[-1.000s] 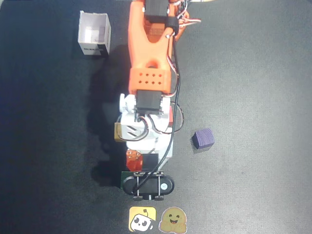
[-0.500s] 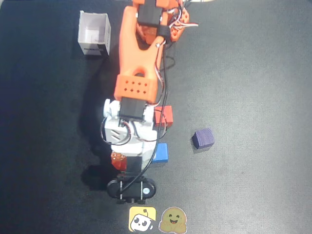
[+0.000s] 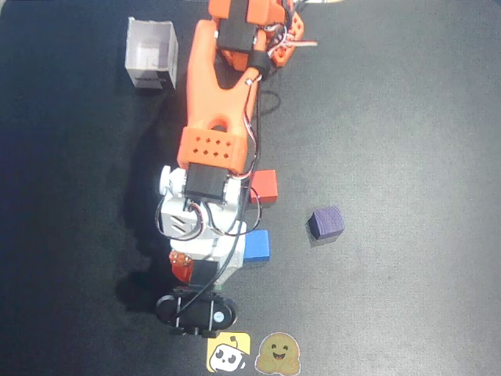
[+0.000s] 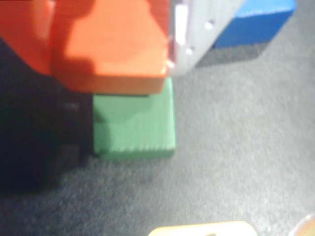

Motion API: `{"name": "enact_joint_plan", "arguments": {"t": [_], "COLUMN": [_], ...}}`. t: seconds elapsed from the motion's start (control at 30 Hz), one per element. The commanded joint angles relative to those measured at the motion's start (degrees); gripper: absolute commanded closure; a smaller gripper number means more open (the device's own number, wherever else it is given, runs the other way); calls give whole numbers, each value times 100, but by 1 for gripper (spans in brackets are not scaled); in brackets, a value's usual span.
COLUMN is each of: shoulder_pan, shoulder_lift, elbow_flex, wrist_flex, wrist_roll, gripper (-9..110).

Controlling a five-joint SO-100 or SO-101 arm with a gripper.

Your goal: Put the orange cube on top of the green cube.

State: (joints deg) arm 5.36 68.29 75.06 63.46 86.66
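The orange cube sits pinched in the gripper, right over the green cube — touching or just above, I cannot tell. In the overhead view the arm stretches long and bends down over both. A blue cube is just beside the gripper, a red cube near the arm, a purple cube farther off — all on the dark table.

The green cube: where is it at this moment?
In the wrist view the green cube sits on the dark mat just left of centre, directly below the orange cube, with the blue cube at upper right. The overhead view hides it under the arm.
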Motion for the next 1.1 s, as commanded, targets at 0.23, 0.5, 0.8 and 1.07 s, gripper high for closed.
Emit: {"name": "enact_joint_plan", "arguments": {"t": [0.23,0.5,0.8,1.07], "shoulder_pan": [-44,-114,-132,-105], "shoulder_lift": [-229,-360,-466,-510], "elbow_flex": [-606,-809,-905,-905], "wrist_flex": [-149,-246,-272,-290], "wrist_roll": [132,114,79,79], "gripper": [95,95,95,95]}}
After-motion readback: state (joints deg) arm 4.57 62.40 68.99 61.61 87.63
